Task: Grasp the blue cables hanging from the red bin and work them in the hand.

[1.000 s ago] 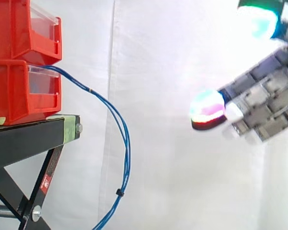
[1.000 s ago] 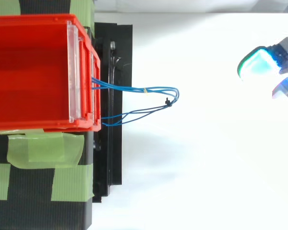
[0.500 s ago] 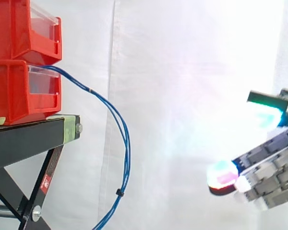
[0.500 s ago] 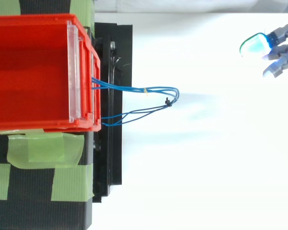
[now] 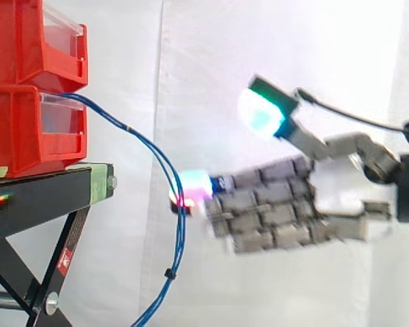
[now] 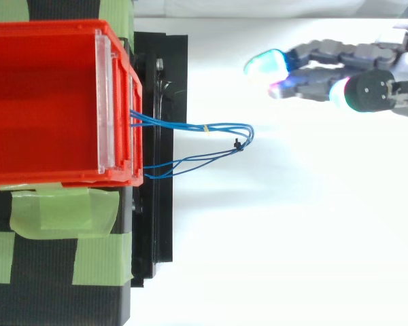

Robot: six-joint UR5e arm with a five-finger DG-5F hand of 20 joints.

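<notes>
the blue cables hang clear of the red bin, and the hand lies level beside them; fingers straight, thumb raised (holding nothing)

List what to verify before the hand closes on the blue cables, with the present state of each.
1. The hand is open: ok. Its fingers are straight and the thumb is raised well above them.
2. The blue cables hang free: ok. They leave the lower red bin and loop down past the black stand.
3. The fingertips are at loop height: ok, by the side view.
4. The hand is lined up sideways with the loop: not ok. The top view shows a gap between fingertips and cables.
5. The cables are between thumb and fingers: not ok.
6. The black tie is away from the grasp spot: ok, it sits lower.
</notes>
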